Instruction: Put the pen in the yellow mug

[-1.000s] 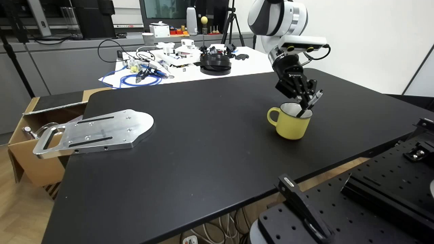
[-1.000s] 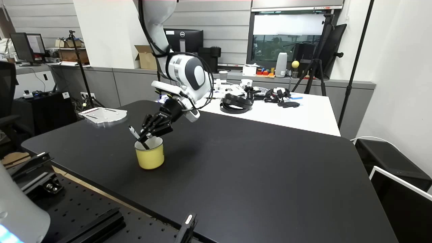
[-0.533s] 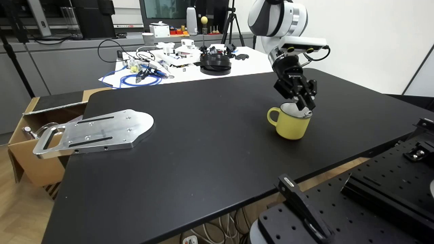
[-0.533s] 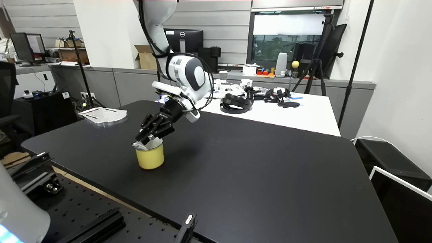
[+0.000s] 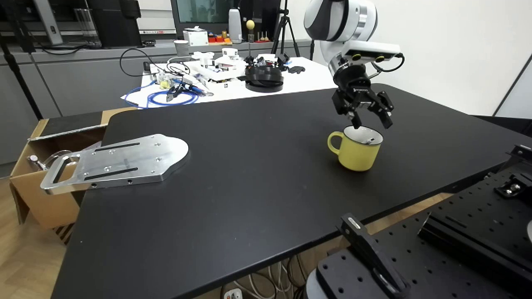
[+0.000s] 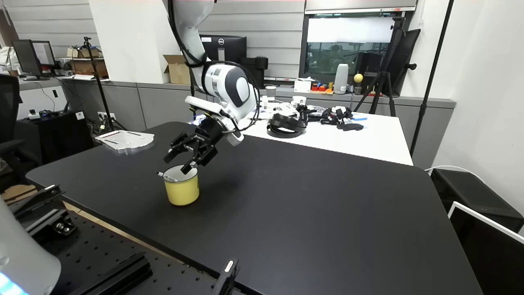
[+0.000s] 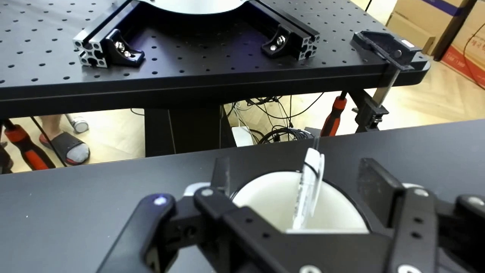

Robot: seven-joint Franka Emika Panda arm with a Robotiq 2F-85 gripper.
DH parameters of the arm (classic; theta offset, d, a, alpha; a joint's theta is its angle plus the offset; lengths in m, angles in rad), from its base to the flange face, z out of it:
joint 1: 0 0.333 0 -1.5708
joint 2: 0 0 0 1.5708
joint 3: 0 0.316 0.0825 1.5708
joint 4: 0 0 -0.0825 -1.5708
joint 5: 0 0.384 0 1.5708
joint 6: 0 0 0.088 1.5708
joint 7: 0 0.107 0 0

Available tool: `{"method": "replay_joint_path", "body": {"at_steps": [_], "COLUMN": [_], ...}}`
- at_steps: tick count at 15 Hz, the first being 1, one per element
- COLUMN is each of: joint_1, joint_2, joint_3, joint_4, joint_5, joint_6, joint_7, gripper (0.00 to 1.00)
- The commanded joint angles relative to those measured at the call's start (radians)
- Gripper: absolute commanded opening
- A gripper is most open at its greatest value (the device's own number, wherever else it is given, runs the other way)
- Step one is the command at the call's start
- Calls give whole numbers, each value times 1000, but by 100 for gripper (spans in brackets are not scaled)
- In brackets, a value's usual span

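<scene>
The yellow mug (image 5: 357,154) stands upright on the black table, its loop handle showing in an exterior view. Inside it slants the pen (image 7: 307,185), white and grey, propped against the rim with its upper end poking out past the edge. That protruding pen (image 6: 168,177) also shows in an exterior view; its lower end is hidden in the mug. Just above the mug my gripper (image 5: 372,123) is open, its fingers well apart and holding nothing. In the wrist view the pen lies between the spread pads (image 7: 379,189) without touching either.
A silver metal plate (image 5: 139,157) with a handle lies at the table's edge, by a cardboard box (image 5: 45,195). A black perforated bench (image 7: 204,72) with a clamp (image 7: 390,49) runs alongside. Beyond the table, a white table (image 5: 316,74) carries cables and parts.
My gripper's fingers have parted and let go of the pen. The pen has tipped over from its steeper stance to rest on the mug's rim. The gripper has risen slightly; the mug has stayed put.
</scene>
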State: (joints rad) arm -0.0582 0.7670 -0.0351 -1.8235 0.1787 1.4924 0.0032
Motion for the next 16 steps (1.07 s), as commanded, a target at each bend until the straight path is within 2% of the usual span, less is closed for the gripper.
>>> {"method": "replay_joint_path", "body": {"at_steps": [1,10,16], "joint_1": [-12,-17,-12], "joint_2": [-46,-78,-55], "joint_3": [3,3,4], "joint_4": [-7,-8,2], "joint_5": [7,-12,-6], "joint_6": [-13,-35,-22], "joint_7": [-10,-45,-40], "gripper": [100,100,100]}}
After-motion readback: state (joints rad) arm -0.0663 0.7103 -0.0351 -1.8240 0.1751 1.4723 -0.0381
